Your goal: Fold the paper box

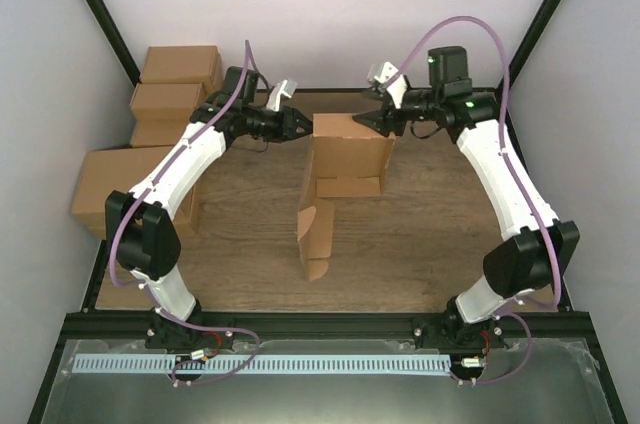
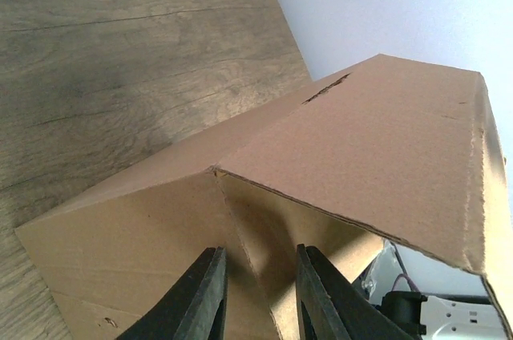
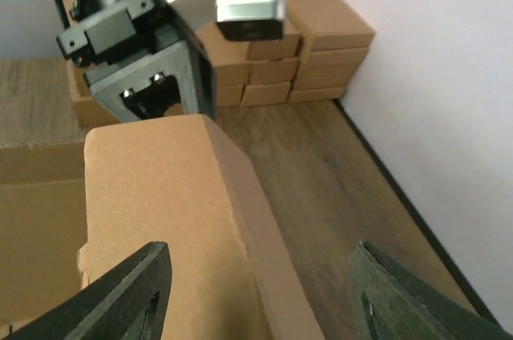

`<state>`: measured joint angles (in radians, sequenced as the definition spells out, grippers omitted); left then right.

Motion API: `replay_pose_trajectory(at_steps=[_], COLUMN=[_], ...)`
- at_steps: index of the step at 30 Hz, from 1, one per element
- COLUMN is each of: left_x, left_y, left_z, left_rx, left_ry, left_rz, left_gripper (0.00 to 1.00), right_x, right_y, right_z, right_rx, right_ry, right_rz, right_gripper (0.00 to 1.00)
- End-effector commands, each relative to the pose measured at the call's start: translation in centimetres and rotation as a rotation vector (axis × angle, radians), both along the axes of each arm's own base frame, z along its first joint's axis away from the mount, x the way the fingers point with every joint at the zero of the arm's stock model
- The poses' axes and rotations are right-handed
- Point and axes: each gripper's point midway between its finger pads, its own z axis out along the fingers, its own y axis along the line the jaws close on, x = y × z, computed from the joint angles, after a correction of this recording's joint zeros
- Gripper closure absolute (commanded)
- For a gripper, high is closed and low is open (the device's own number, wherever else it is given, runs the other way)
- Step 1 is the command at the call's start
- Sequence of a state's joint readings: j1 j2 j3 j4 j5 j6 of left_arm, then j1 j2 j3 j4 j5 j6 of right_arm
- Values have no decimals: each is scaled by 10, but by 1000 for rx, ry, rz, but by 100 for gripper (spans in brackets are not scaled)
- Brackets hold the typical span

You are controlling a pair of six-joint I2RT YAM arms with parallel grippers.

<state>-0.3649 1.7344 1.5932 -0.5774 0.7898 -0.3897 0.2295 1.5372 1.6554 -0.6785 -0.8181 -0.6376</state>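
The paper box [image 1: 350, 149] stands on the tabletop [image 1: 430, 224], toward twelve o'clock. Our left gripper [image 2: 258, 253] pinches its nine-o'clock wall; our right gripper [image 3: 260, 248] gapes empty at three. We should hold firm, folding along creases.

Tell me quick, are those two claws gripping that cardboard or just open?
Left gripper: closed, pinching a wall of the paper box.
Right gripper: open, jaws spread wide over the box, gripping nothing.

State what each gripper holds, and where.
The left gripper pinches the box by a wall at its top left edge. The right gripper stands open astride the box's top, holding nothing.
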Motion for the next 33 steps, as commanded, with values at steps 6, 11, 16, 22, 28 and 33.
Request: replay_pose_trajectory(at_steps=[6, 11, 16, 22, 28, 33], left_x=[-10, -11, -13, -22, -54, -84], left_y=[2, 4, 4, 8, 18, 19], left_z=[20, 21, 24, 29, 23, 27], left_rx=[-6, -5, -6, 5, 156, 396], left_ry=[-43, -48, -55, -57, -102, -269], left_rz=[-7, -3, 0, -2, -16, 0], left_gripper=[74, 74, 73, 66, 32, 9], right_x=[-8, -3, -2, -6, 0, 3], right_y=[11, 7, 5, 7, 6, 9], right_z=[-43, -47, -38, -38, -47, -49], right_rx=[-172, -209, -227, -251, -290, -297], right_ry=[43, 2, -126, -174, -197, -211], right_rz=[60, 22, 6, 41, 10, 11], right_gripper=[40, 38, 30, 32, 31, 29])
